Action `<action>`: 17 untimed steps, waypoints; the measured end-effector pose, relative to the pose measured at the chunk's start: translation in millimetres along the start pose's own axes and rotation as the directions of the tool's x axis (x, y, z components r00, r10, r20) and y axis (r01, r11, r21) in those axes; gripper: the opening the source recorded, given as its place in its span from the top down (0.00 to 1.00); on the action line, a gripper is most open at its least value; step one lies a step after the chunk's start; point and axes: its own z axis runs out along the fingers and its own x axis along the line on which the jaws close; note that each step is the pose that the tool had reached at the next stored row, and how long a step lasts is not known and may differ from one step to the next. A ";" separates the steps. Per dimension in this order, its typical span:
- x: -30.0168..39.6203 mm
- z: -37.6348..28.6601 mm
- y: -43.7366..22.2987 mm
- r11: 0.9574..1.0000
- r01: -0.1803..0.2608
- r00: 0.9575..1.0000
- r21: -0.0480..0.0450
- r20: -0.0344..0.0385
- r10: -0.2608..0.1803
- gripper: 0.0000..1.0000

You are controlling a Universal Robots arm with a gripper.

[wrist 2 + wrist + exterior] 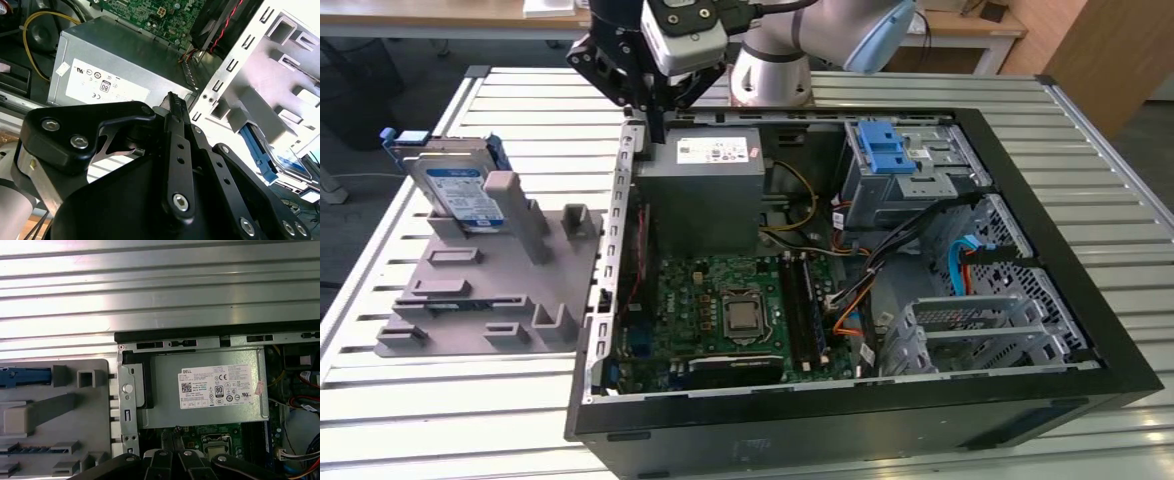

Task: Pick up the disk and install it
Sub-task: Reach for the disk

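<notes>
The disk [460, 192] stands upright on its edge in a slot of the grey fixture [480, 285], on the table to the exterior view's left of the open computer case [1067, 300]. It is silver with a blue-and-white label and blue side rails. One blue rail [256, 151] shows in the second wrist view and its top edge [25, 376] in the first wrist view. My gripper [654, 126] hangs above the case's back corner, over the power-supply box [707, 190], well apart from the disk. Its fingers [172, 107] are pressed together with nothing between them.
Inside the case lie the motherboard [720, 310], loose cables [854, 290] and a grey drive bay with a blue latch piece [887, 150]. The case's metal side wall [624, 200] stands between the gripper and the fixture. A slatted metal table [440, 400] carries everything.
</notes>
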 end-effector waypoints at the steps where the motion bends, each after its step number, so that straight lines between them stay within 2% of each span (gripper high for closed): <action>1: 0.3 0.1 0.0 1.000 0.000 1.000 0.000 0.000 0.000 0.89; 17: 5.7 2.1 -0.5 1.000 0.000 1.000 0.000 -0.005 0.000 0.89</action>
